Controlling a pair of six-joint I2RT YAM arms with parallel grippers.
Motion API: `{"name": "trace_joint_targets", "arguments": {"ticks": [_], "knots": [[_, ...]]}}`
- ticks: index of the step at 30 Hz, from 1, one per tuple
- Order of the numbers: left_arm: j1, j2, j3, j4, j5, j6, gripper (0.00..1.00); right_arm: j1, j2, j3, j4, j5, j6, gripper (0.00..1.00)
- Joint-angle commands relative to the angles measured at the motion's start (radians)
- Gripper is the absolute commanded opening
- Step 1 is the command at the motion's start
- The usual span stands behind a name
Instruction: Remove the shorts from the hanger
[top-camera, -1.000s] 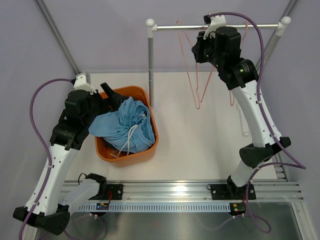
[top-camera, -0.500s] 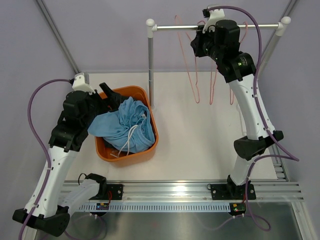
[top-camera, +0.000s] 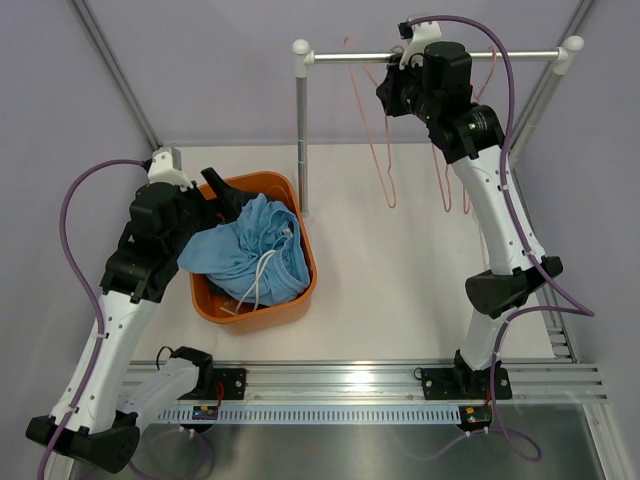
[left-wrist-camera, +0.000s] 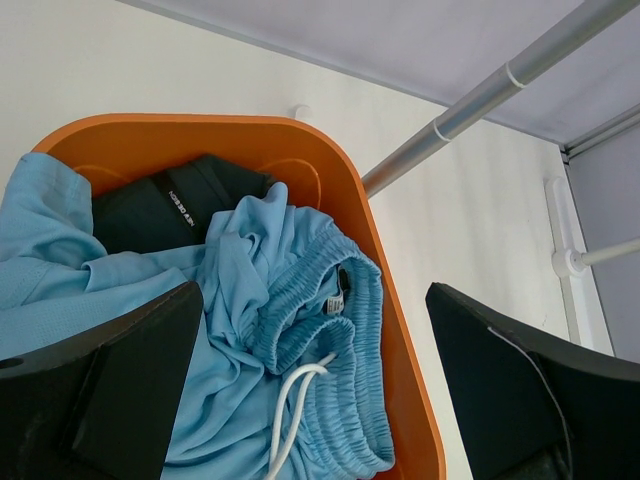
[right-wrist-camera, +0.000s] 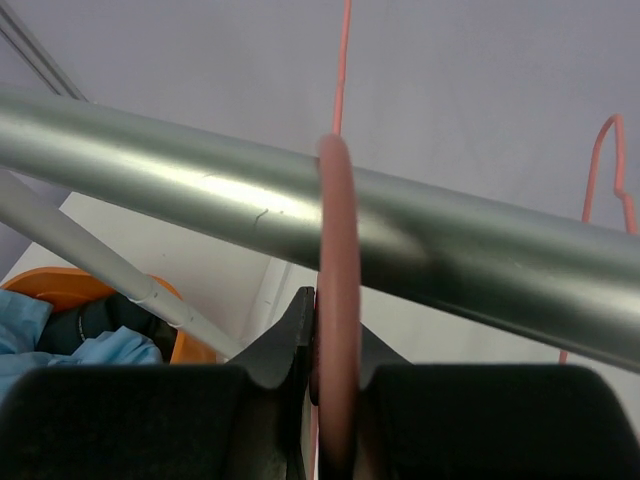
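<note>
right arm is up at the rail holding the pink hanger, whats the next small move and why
Probably open the right gripper and back away from the rail. Its fingers are shut on the pink hanger, whose wire crosses the rail, and no cloth hangs from it; the light blue shorts already lie in the orange basket.

Bare worktop open between orange basket and right arm, upright post just beside the basket's far corner, pink hangers dangling under the rail, seemingly crowding the right tool.
</note>
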Motion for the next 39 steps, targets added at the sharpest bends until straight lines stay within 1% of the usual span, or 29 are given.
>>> {"name": "trace_joint_targets", "arguments": {"ticks": [1, 10, 20, 24, 27, 28, 30, 31, 34, 35, 38, 39], "knots": [[0.001, -0.008, -0.004, 0.051, 0.019, 0.013, 0.99, -0.003, 0.003, -0.010, -0.011, -0.027, -0.003, 0.00], [0.001, -0.001, -0.014, 0.057, 0.023, 0.012, 0.99, -0.003, 0.046, 0.059, -0.046, -0.025, -0.013, 0.00], [0.001, 0.002, -0.027, 0.065, 0.031, 0.010, 0.99, -0.003, -0.014, -0.068, -0.012, -0.043, 0.010, 0.00], [0.001, 0.004, -0.029, 0.070, 0.030, 0.012, 0.99, -0.003, -0.046, -0.101, -0.002, -0.039, 0.021, 0.03], [0.001, 0.005, -0.030, 0.068, 0.031, 0.012, 0.99, -0.003, -0.072, -0.113, 0.004, -0.040, 0.021, 0.10], [0.001, 0.005, -0.032, 0.070, 0.031, 0.013, 0.99, -0.003, -0.077, -0.113, 0.003, -0.037, 0.020, 0.14], [0.001, 0.004, -0.035, 0.073, 0.033, 0.015, 0.99, -0.003, -0.092, -0.116, 0.001, -0.031, 0.018, 0.19], [0.001, 0.002, -0.037, 0.074, 0.033, 0.016, 0.99, -0.003, -0.105, -0.119, 0.003, -0.024, 0.018, 0.27], [0.001, 0.008, -0.040, 0.077, 0.037, 0.021, 0.99, -0.002, -0.135, -0.148, 0.021, -0.010, 0.020, 0.41], [0.001, 0.010, -0.040, 0.077, 0.039, 0.022, 0.99, -0.003, -0.144, -0.157, 0.024, -0.010, 0.023, 0.51], [0.001, 0.007, -0.041, 0.074, 0.040, 0.029, 0.99, -0.003, -0.177, -0.184, 0.035, -0.010, 0.026, 0.65], [0.001, 0.005, -0.041, 0.073, 0.037, 0.029, 0.99, -0.003, -0.184, -0.194, 0.037, -0.011, 0.026, 0.68]]}}
